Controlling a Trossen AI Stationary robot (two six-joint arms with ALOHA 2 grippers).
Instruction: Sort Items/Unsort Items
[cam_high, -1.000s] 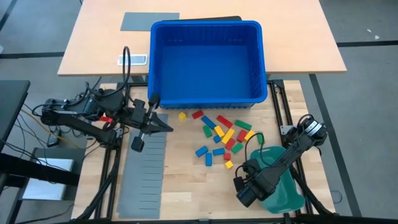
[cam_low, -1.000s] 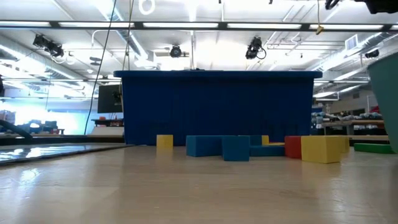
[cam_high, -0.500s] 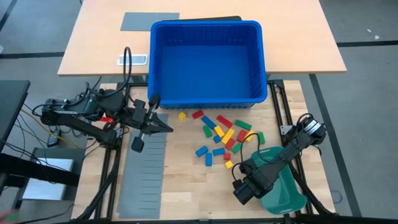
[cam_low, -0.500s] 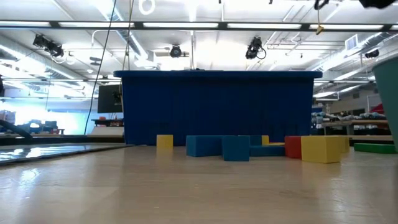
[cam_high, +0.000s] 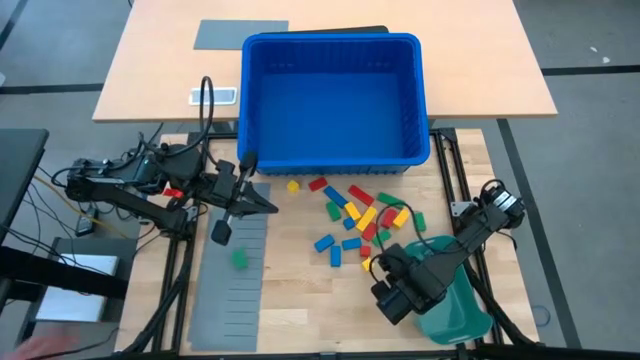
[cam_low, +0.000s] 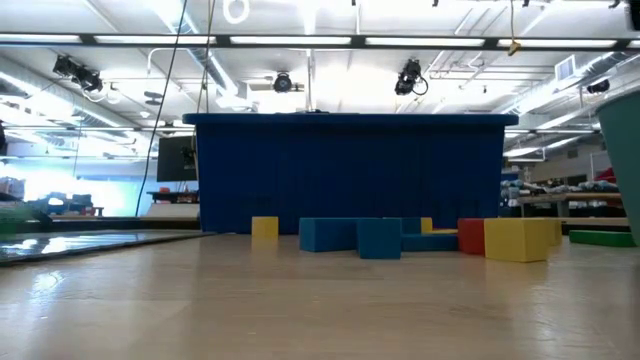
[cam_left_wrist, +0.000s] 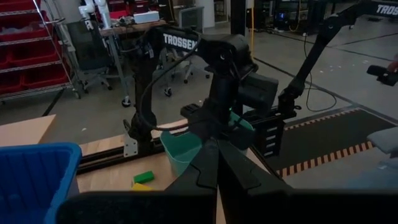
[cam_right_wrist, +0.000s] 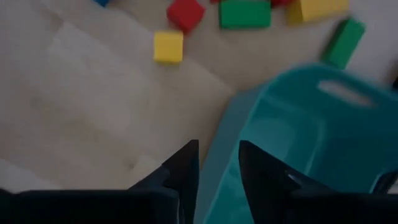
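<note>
The blocks (cam_high: 358, 222) lie scattered on the bench (cam_high: 300, 300) in front of the blue bin (cam_high: 333, 98), and one green block (cam_high: 239, 258) is in mid-air over the grey divider sheet (cam_high: 232, 280). They look light, rigid and smooth, likely best pinched across the short sides. The right tool (cam_right_wrist: 216, 163) has its fingers apart, straddling the rim of the teal tray (cam_right_wrist: 298, 143). The left tool (cam_high: 262, 203) is closed and empty over the sheet's top end.
</note>
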